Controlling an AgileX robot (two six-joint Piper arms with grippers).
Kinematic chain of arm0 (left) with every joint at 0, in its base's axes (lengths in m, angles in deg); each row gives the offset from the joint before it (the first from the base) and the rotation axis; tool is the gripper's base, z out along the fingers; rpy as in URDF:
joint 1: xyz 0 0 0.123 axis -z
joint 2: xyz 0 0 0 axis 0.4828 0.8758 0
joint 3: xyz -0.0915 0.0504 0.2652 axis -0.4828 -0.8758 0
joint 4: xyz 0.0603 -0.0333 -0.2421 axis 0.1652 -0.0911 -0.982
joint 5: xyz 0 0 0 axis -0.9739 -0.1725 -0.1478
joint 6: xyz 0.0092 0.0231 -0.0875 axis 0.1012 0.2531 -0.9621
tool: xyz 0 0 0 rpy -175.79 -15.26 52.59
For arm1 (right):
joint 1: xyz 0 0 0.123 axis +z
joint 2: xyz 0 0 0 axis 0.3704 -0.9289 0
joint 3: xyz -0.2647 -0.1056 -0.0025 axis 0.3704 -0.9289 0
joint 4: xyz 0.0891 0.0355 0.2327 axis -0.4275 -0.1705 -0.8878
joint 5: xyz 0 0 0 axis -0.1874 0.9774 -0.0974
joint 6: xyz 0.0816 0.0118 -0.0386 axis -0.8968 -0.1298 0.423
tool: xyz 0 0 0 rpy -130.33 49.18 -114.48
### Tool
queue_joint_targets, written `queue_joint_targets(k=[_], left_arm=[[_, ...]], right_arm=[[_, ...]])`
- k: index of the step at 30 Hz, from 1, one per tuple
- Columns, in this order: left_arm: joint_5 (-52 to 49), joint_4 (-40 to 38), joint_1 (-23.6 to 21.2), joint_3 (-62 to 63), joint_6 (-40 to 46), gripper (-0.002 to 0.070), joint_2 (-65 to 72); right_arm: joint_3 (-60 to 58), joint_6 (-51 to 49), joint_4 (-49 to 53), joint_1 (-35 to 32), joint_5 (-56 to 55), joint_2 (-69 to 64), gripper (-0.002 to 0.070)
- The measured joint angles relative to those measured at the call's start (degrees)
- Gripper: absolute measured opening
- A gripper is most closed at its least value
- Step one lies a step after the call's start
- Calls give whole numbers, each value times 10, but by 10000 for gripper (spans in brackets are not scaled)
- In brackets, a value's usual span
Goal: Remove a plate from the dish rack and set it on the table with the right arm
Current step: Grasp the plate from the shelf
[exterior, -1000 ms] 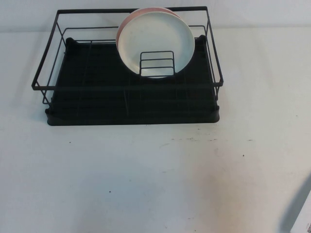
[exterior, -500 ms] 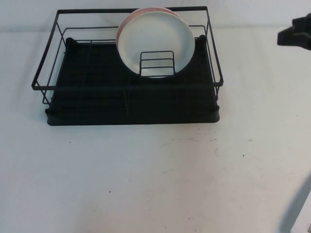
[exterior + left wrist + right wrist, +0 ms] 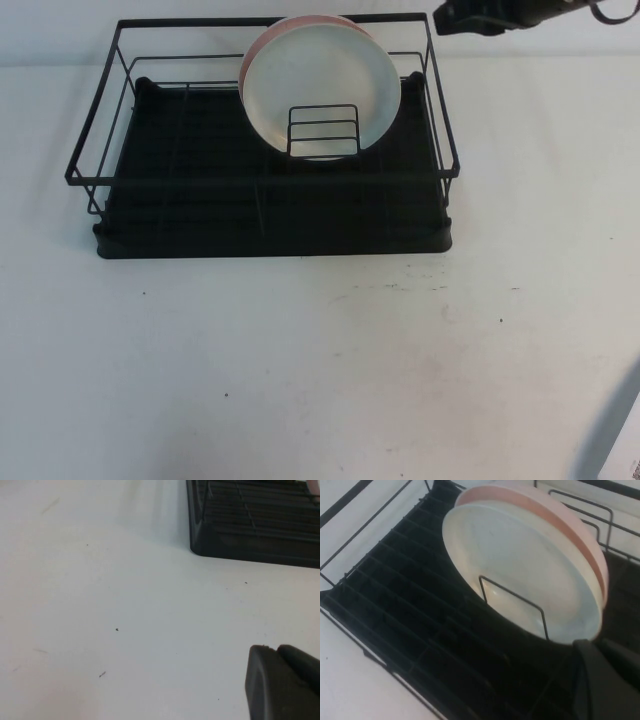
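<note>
The white plate (image 3: 322, 88) with a faint green tint stands on edge in the black dish rack (image 3: 270, 215), leaning behind a small wire holder (image 3: 322, 132). A pale pink plate (image 3: 300, 22) stands right behind it. My right gripper (image 3: 452, 18) is shut and empty, up in the air over the rack's far right corner, apart from the plates. In the right wrist view its gripper (image 3: 597, 645) is just off the white plate's (image 3: 520, 570) edge. My left gripper (image 3: 275, 650) is shut and empty, low over the white table (image 3: 100, 605) near a corner of the rack (image 3: 250, 530).
The speckled table (image 3: 330, 370) stretches wide in front of the rack. A grey shape (image 3: 610, 440) cuts into the near right corner of the high view.
My right gripper has come in from the right edge and moved left and farther back, to above the rack's far right corner. The plates and rack have not moved.
</note>
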Motion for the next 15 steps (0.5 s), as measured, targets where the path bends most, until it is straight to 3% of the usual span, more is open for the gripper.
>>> queue_joint_targets(k=[3, 7, 15], left_arm=[[0, 0, 0, 0, 0, -4, 0], [0, 0, 0, 0, 0, -4, 0], [0, 0, 0, 0, 0, -4, 0]], right_arm=[[65, 1, 2, 9, 19, -45, 1], [136, 30, 4, 16, 48, -101, 80], [187, 134, 4, 20, 62, -144, 206]])
